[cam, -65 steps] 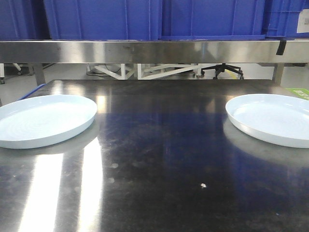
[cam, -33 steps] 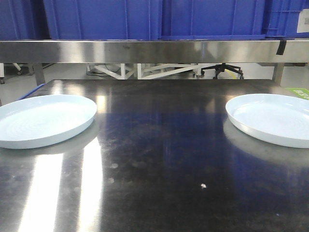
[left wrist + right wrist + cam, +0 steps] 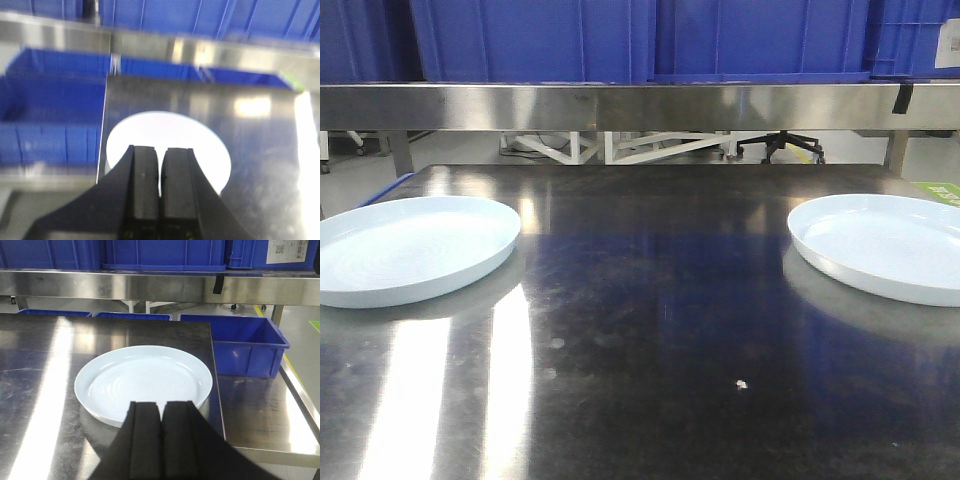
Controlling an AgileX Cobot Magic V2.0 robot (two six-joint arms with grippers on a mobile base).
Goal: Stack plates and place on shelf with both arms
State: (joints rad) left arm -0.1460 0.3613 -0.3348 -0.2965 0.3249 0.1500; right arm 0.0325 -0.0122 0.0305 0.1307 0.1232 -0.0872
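left plate (image 3: pixel 410 248): flat on tabletop (image 3: pixel 650 330), well apart from right plate (image 3: pixel 885 245)
handling: likely rigid, glossy, slippery, breakable
hold: upturned rim, near edge
left gripper (image 3: pixel 160 156): jaws closed, empty
right gripper (image 3: pixel 161 409): jaws closed, empty

The left hand (image 3: pixel 160 153) shows at the near edge of its slightly blurred wrist view. Its two flat black fingers (image 3: pixel 145 185) are pressed side by side, with only a thin seam between them, and point toward the far side. The right hand (image 3: pixel 161 409) matches it, its dark fingers (image 3: pixel 145 440) closed together with tips level.
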